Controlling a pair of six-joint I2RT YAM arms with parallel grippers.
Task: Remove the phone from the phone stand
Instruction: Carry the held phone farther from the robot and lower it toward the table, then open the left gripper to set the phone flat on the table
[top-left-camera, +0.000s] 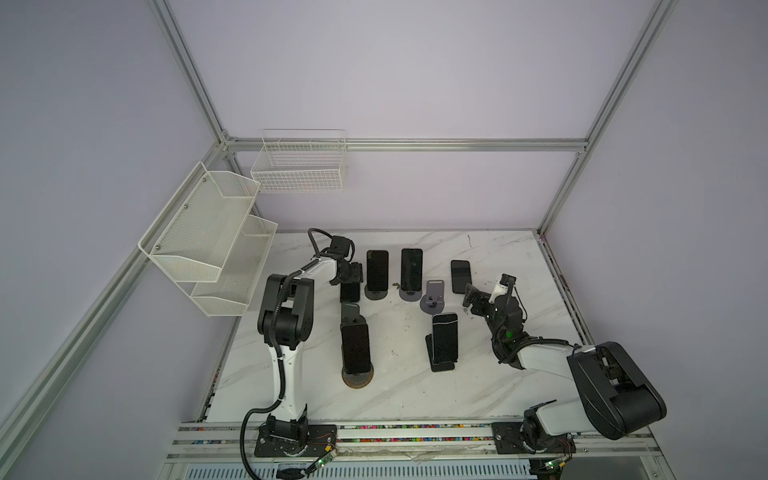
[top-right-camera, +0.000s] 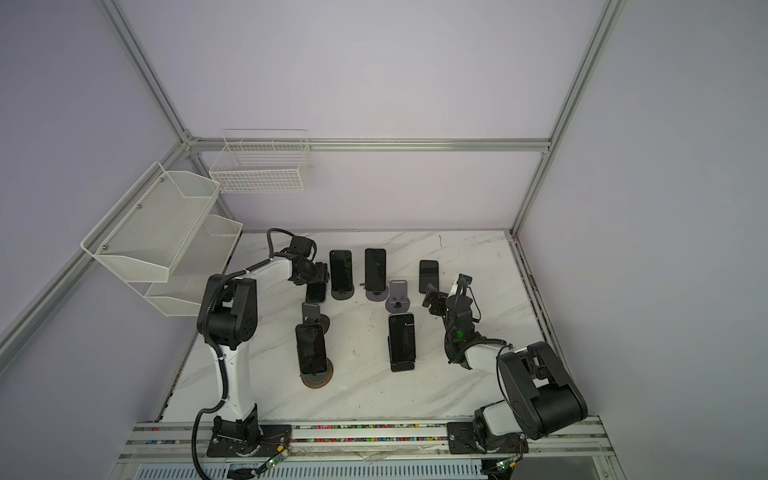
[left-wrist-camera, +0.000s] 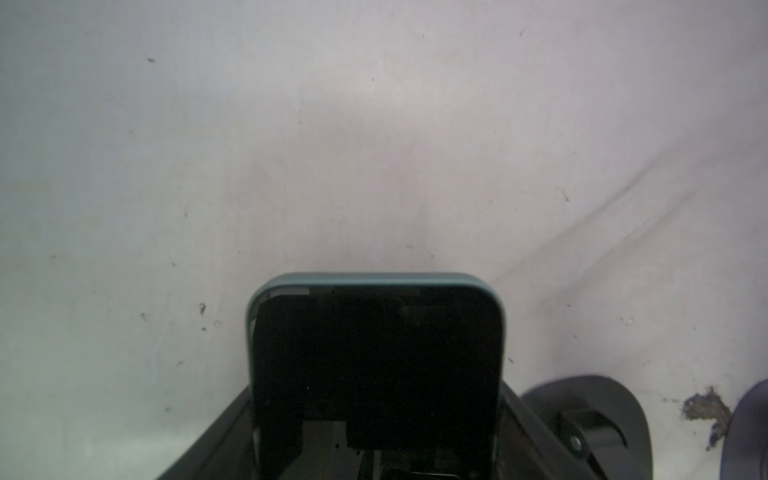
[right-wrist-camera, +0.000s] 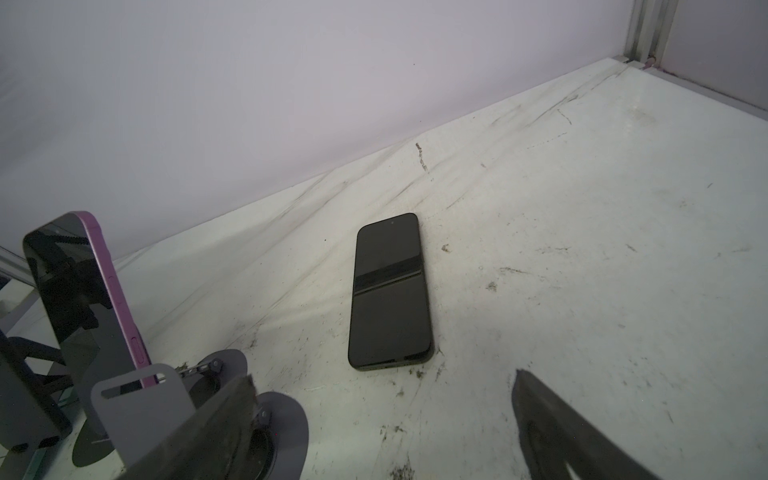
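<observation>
The phone (left-wrist-camera: 374, 365) sits between the left gripper's (top-left-camera: 351, 279) jaws. Right of that gripper stands a propped phone (top-left-camera: 377, 270), then a second propped phone (top-left-camera: 411, 269). Ahead of the right gripper (top-left-camera: 469, 297) a flat phone (right-wrist-camera: 390, 291) lies on the table (top-left-camera: 399, 399); left of that gripper, an empty stand (top-left-camera: 433, 297).

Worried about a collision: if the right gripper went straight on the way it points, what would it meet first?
Most likely the dark phone lying flat on the table, straight ahead of the open right gripper. Pointing downward, it might touch the table just short first; depth is unclear.
</observation>
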